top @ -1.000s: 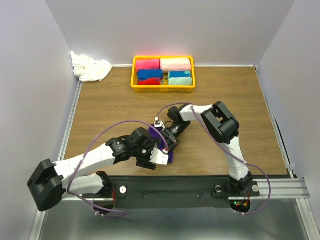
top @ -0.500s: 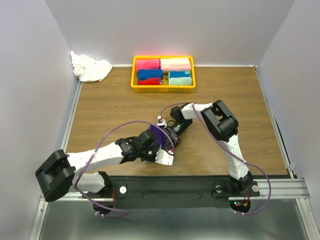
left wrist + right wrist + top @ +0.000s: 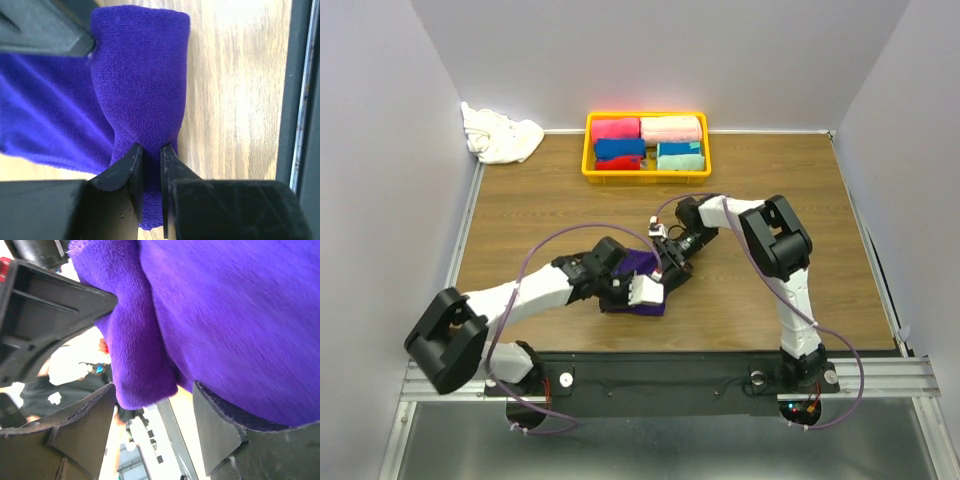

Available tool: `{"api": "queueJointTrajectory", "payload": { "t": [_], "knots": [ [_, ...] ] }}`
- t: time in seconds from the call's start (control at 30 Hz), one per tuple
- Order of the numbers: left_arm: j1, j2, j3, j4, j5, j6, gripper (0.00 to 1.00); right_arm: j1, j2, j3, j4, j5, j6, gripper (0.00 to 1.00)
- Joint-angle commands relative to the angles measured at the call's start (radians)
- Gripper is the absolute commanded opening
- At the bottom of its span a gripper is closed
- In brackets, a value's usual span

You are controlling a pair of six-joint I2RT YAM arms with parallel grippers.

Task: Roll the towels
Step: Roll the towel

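Note:
A purple towel [image 3: 641,266] lies partly rolled near the middle of the wooden table, between the two grippers. My left gripper [image 3: 638,293] is shut on it. In the left wrist view the left gripper [image 3: 152,148] pinches the narrowed end of the towel's rolled part [image 3: 142,75], with cloth between the tips. My right gripper [image 3: 671,262] sits at the towel's far right side and stands open. In the right wrist view the right gripper [image 3: 155,390] has its jaws spread apart, with the towel's rolled fold [image 3: 135,355] above the gap and flat cloth [image 3: 235,310] against the right finger.
A yellow basket [image 3: 588,150] at the back holds several rolled towels in pink, blue, red and teal. A crumpled white cloth heap [image 3: 500,136] lies in the back left corner. The black rail [image 3: 300,100] at the table's near edge runs close to the towel.
The left gripper has shut on the towel's end. The right gripper has opened, released the cloth and drawn back slightly to the right.

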Motion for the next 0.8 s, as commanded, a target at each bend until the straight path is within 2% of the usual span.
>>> {"api": "queueJointTrajectory", "payload": {
  "t": [0.0,0.1,0.33,0.5,0.57,0.67,0.73,0.77],
  "knots": [
    [0.122,0.156,0.092,-0.215,0.180,0.045,0.09,-0.072,-0.092,0.039,0.046,0.136,0.014,0.70],
    [0.154,0.260,0.172,-0.270,0.216,0.065,0.10,-0.118,-0.176,0.062,0.040,0.144,-0.005,0.70],
    [0.219,0.443,0.355,-0.382,0.334,0.062,0.13,-0.188,-0.434,0.026,0.043,0.283,-0.094,0.73],
    [0.278,0.606,0.465,-0.489,0.421,0.094,0.15,-0.179,-0.625,-0.049,0.098,0.384,-0.163,0.72],
    [0.298,0.656,0.522,-0.516,0.455,0.104,0.16,-0.148,-0.688,-0.083,0.120,0.440,-0.177,0.72],
    [0.338,0.753,0.599,-0.572,0.487,0.127,0.16,-0.022,-0.747,-0.128,0.189,0.617,-0.197,0.73],
    [0.364,0.813,0.631,-0.600,0.492,0.139,0.16,0.113,-0.767,-0.189,0.275,0.791,-0.218,0.75],
    [0.370,0.842,0.655,-0.609,0.490,0.140,0.16,0.198,-0.779,-0.212,0.345,0.844,-0.223,0.84]
  ]
}}
